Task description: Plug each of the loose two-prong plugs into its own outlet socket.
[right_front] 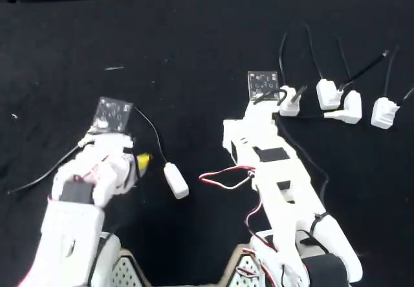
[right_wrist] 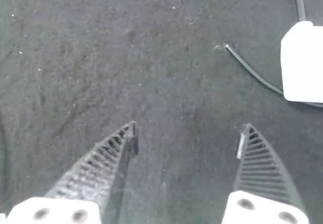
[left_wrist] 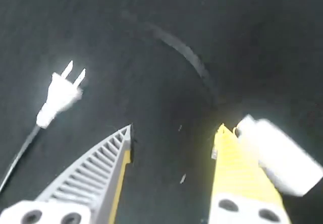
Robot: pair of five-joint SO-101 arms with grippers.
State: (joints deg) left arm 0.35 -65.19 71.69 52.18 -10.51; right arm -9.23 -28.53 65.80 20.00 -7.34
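Note:
A loose white two-prong plug (left_wrist: pixel 59 93) lies on the black cloth with its prongs pointing away from me, its cable trailing off behind it. My left gripper (left_wrist: pixel 174 129) is open just short of it and holds nothing. A white socket block (left_wrist: pixel 280 156) lies right beside the yellow finger (left_wrist: pixel 237 168). From above, that block (right_front: pixel 176 180) sits right of the left arm, on a black cable. My right gripper (right_wrist: pixel 186 128) is open above bare cloth, with a white adapter (right_wrist: pixel 303 62) off to one side. Several white adapters (right_front: pixel 328 94) lie in a row at the right.
A black cloth (right_front: pixel 194 35) covers the whole table. Thin black cables (right_front: pixel 310 48) run from the adapters toward the far edge. A red and white wire loop (right_front: pixel 220 178) hangs between the two arms. The far left of the cloth is open.

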